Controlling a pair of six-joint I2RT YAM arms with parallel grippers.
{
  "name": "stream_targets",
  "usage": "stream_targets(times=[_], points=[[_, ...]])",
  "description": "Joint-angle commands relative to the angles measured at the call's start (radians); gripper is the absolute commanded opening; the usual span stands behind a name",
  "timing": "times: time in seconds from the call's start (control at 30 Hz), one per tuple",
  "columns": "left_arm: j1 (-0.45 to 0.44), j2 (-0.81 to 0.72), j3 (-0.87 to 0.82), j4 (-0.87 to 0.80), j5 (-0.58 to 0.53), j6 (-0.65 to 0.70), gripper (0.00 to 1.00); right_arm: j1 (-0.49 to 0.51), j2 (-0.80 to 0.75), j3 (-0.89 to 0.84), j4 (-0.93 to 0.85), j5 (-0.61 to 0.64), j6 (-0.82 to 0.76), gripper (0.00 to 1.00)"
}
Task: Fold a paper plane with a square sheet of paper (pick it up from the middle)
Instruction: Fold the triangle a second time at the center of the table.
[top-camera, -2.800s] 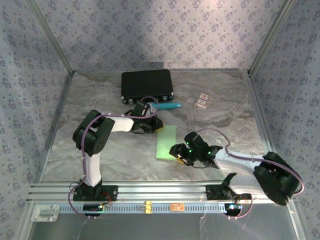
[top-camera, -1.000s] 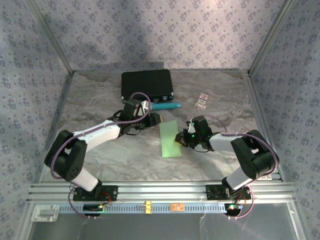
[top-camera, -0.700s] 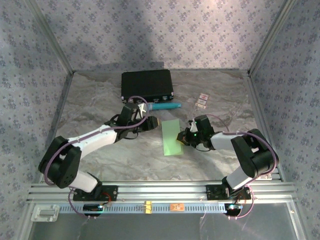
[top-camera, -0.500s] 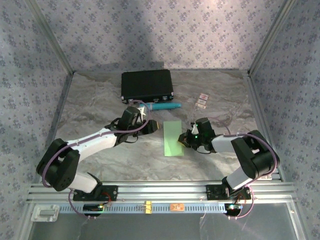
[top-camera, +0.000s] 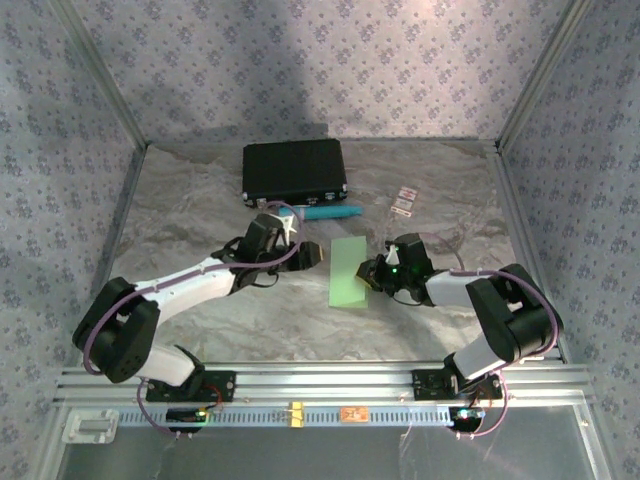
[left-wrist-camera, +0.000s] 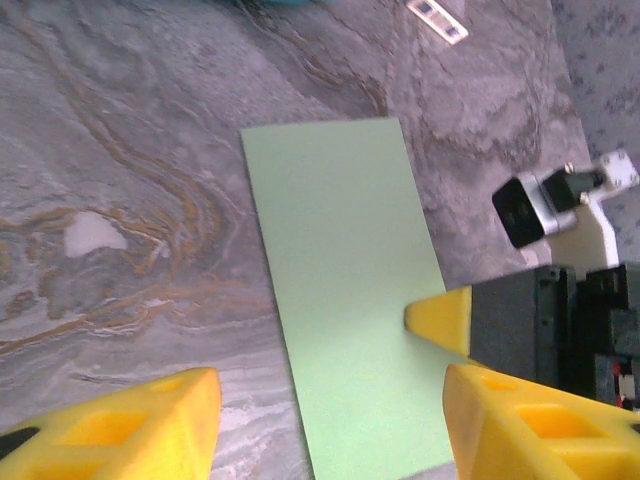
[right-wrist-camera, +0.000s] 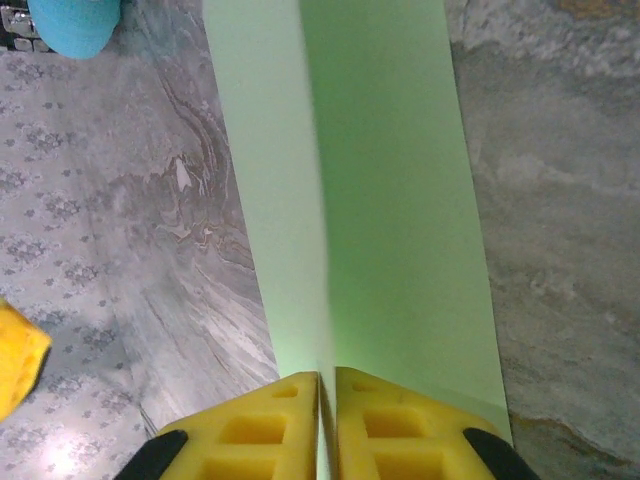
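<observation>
Trouble is most likely at the right long edge of the square sheet of paper (top-camera: 350, 272), which lies doubled into a narrow strip in the middle of the table (top-camera: 190, 200). The right gripper (top-camera: 368, 278) has its fingers pressed almost together on that edge. In the right wrist view the paper runs into the thin slit between them, so this gripper is clenched on the sheet. If the arm draws away before it lets go, the thin paper may drag, tear or spring open, and a small sideways pull would skew the crease.

The left gripper (top-camera: 310, 255) hangs at the left side of the strip with fingers wide apart and grasps nothing. If it presses down while the other one holds, the layers may slip on each other.

The left long edge is free. Bare table lies toward the arm bases. A teal tube (top-camera: 335, 212) is near the far end, with a black case (top-camera: 294, 170) behind it.
</observation>
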Motion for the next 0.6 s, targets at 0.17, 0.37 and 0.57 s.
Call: stream_targets(times=[0.17,0.37,0.57], points=[[-0.212,-0.043,0.03,-0.082,-0.188,0.223,0.63,-0.042,-0.033,0.025,-0.122,-0.067,-0.084,0.17],[-0.39,0.002,0.079,-0.156,-0.37,0.352,0.64,-0.054,-0.029,0.051,-0.135,-0.115,-0.091,0.1],[-0.507,0.11,0.165,-0.22,-0.509,0.45,0.74,-0.055,-0.036,0.079,-0.168,-0.124,-0.087,0.1]])
